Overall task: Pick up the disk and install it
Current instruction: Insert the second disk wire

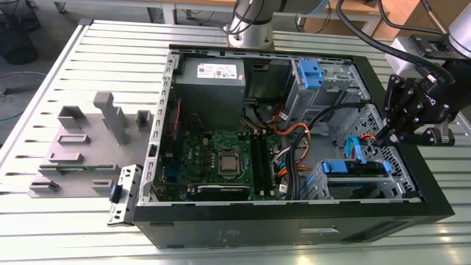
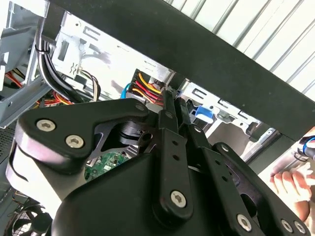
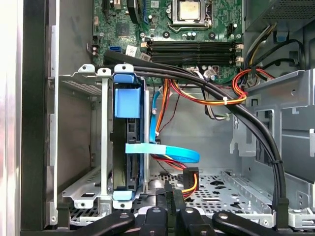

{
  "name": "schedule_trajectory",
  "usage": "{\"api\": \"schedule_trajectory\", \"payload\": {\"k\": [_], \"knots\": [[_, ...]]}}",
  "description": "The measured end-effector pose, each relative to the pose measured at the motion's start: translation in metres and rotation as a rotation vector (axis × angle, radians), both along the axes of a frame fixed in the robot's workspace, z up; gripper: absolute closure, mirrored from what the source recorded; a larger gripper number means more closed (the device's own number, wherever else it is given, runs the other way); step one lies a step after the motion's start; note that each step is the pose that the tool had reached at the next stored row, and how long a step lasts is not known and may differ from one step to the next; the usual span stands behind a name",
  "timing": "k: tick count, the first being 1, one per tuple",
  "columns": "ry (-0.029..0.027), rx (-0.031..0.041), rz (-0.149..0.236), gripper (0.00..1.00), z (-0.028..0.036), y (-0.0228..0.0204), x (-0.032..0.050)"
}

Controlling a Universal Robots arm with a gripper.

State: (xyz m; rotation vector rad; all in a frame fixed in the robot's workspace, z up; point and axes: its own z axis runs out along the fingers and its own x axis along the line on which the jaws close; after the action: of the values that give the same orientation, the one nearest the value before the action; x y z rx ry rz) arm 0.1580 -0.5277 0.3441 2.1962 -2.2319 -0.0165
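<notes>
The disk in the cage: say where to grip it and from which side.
Probably by the blue frame along the narrow edge of the disk, coming straight in through the open side of the case. It stands on edge in the metal cage, whose walls cover both flat faces, so that edge alone is free.

In the exterior view the arm's base column [image 1: 250, 22] is cut off by the top edge, and the gripper [image 1: 390, 138] hangs past the case wall [image 1: 412, 165], its fingertips too dark to separate. In the second wrist view the gripper's black linkage [image 2: 162, 187] covers most of the case interior; a fan [image 2: 29, 221] is cut off at the corner, and a hand [image 2: 290, 184] runs off the edge, blurred. In the first wrist view the disk [image 3: 129, 147] stands edge-on in its metal cage [image 3: 98, 137], so its label face is hidden.
</notes>
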Motion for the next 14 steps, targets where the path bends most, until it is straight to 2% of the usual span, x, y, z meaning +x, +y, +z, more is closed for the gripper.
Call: {"api": "schedule_trajectory", "payload": {"k": [4,7,11,14], "knots": [[-0.0044,-0.0003,0.0,0.84,0.0001,-0.0001,-0.0066],[-0.0054,-0.0005,0.0,0.84,0.0001,-0.0007,-0.0106],[-0.0057,-0.0026,0.0,0.84,0.0002,-0.0036,-0.0139],[-0.0057,-0.0079,0.0,0.84,0.0001,-0.0067,-0.015]]}}
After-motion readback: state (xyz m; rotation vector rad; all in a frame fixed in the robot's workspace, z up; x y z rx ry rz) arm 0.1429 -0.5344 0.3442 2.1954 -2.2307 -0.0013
